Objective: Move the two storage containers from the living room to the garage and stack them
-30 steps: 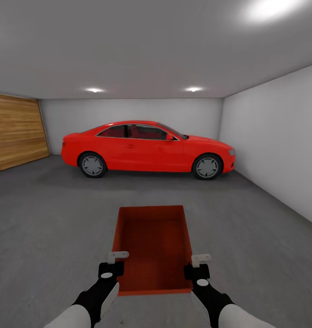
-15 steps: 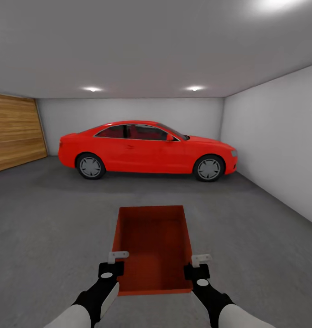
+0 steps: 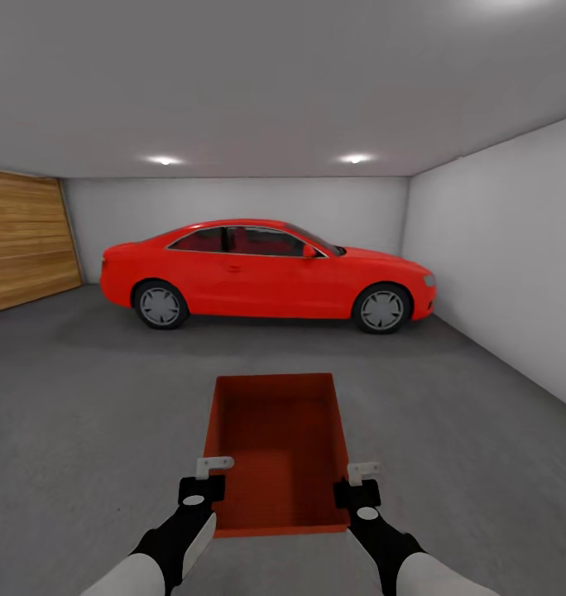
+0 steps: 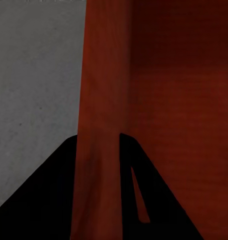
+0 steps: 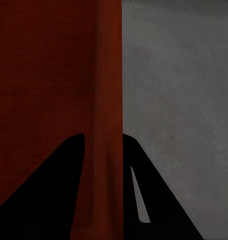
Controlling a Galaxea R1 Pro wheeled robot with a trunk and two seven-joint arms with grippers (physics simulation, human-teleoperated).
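Note:
I hold one orange-red storage container (image 3: 276, 443) in front of me, above the garage's dark grey concrete floor (image 3: 84, 397). It is open-topped and has nothing inside. My left gripper (image 3: 213, 470) is shut on its left wall, and my right gripper (image 3: 354, 475) is shut on its right wall. In the left wrist view the red wall (image 4: 99, 100) runs between the dark fingers of the left gripper (image 4: 98, 140). The right wrist view shows the same for the right gripper (image 5: 104, 137), clamped on the other wall (image 5: 106, 75), with grey floor beside it.
A red car (image 3: 266, 277) is parked across the far end of the garage. A wooden panelled door (image 3: 26, 248) is at the left, and a plain light grey wall (image 3: 498, 265) runs along the right. Open concrete lies between me and the car.
The whole view has shifted: the car looks slightly larger and reaches further left, so the camera has moved. The container and both grippers keep the same place in view.

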